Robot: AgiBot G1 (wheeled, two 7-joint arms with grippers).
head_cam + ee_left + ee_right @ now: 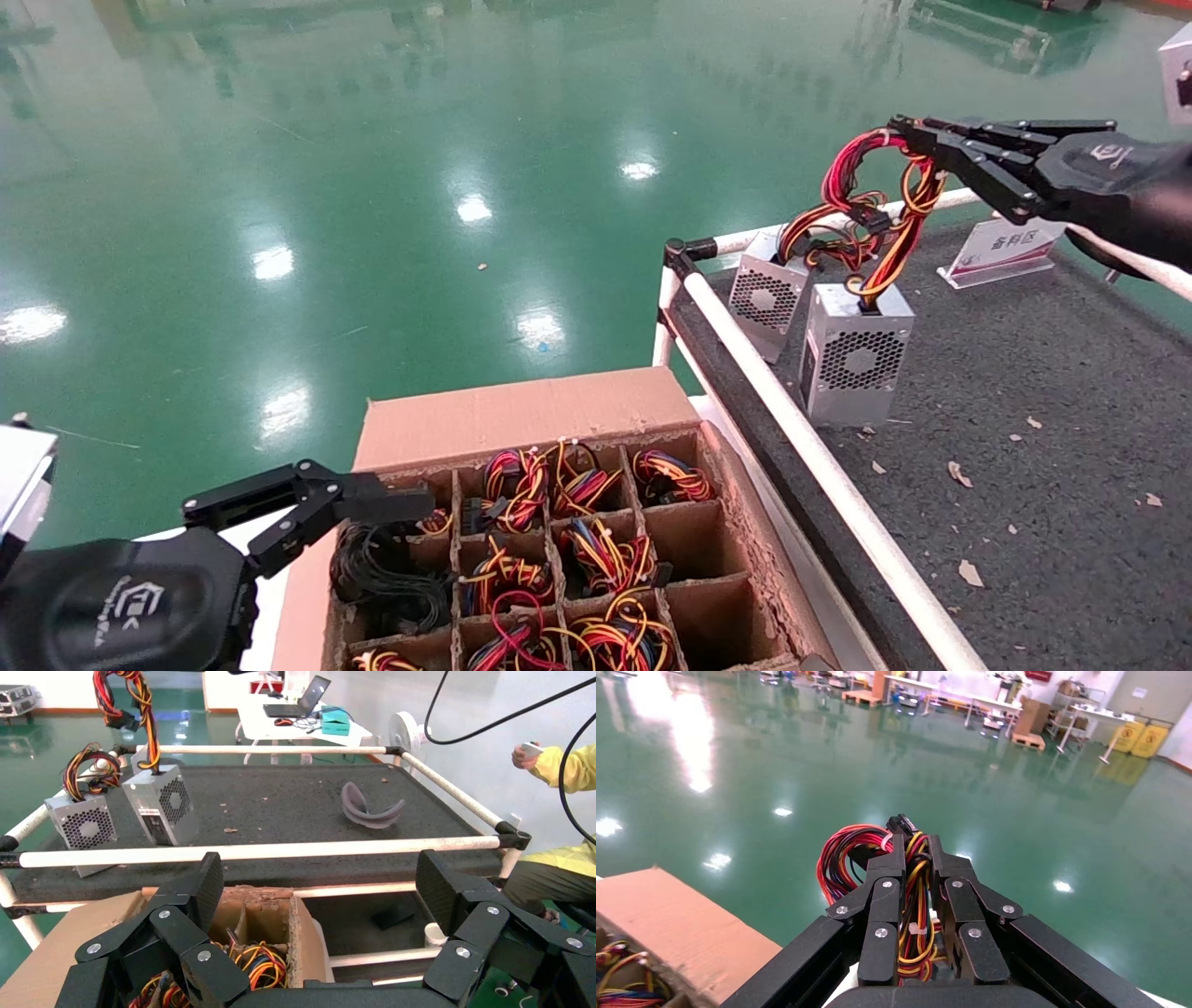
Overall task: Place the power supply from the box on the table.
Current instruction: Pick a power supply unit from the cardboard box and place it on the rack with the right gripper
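The power supply is a silver case with a round fan grille. Its base is at the top of the dark speckled table, just inside the white rail. Its red, yellow and orange wire bundle rises to my right gripper, which is shut on the wires. The same unit shows in the left wrist view. The cardboard box with grid cells stands below the table's edge. My left gripper hangs open over the box's left side, its pads wide apart.
A second silver unit leans by the table's corner, just behind the held one. Several cells of the box hold wire bundles. A white placard and a grey curved object sit on the table. A person is beside the table.
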